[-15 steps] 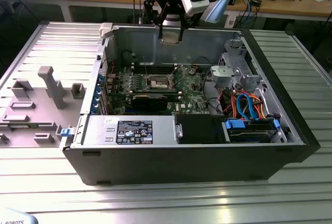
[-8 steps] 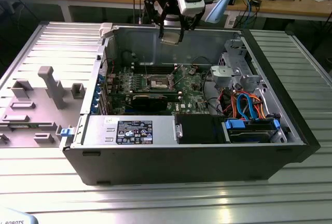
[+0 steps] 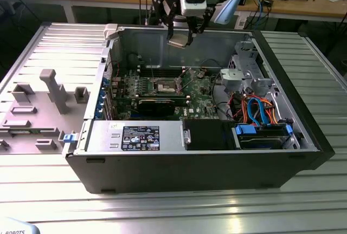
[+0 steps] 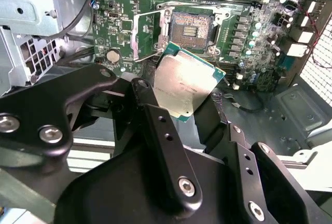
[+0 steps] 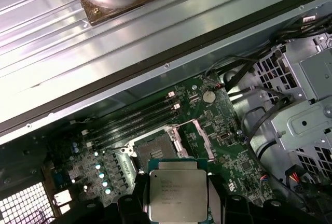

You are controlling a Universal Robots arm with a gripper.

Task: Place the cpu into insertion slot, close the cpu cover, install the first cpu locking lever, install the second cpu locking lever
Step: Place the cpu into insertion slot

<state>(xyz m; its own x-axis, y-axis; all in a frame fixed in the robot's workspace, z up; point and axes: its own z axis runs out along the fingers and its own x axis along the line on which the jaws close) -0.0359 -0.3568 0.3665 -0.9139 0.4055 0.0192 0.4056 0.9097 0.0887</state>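
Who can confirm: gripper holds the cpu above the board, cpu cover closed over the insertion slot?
No. The gripper holds the cpu above the board, but the cpu cover is flipped open, leaving the insertion slot uncovered; the second wrist view shows it.

One cpu [image 5: 179, 193]; one socket [image 5: 155, 149]; one cover [image 5: 204, 140]; one gripper [image 3: 183, 33]; one motherboard [image 5: 228, 151]; one coin cell [image 5: 208, 96] on it; one black card [image 3: 156, 105] near the socket; one case [image 3: 190, 169]; one labelled power supply [image 3: 135, 136] at its near wall; one grey tray [image 3: 38, 112] at the exterior view's left.
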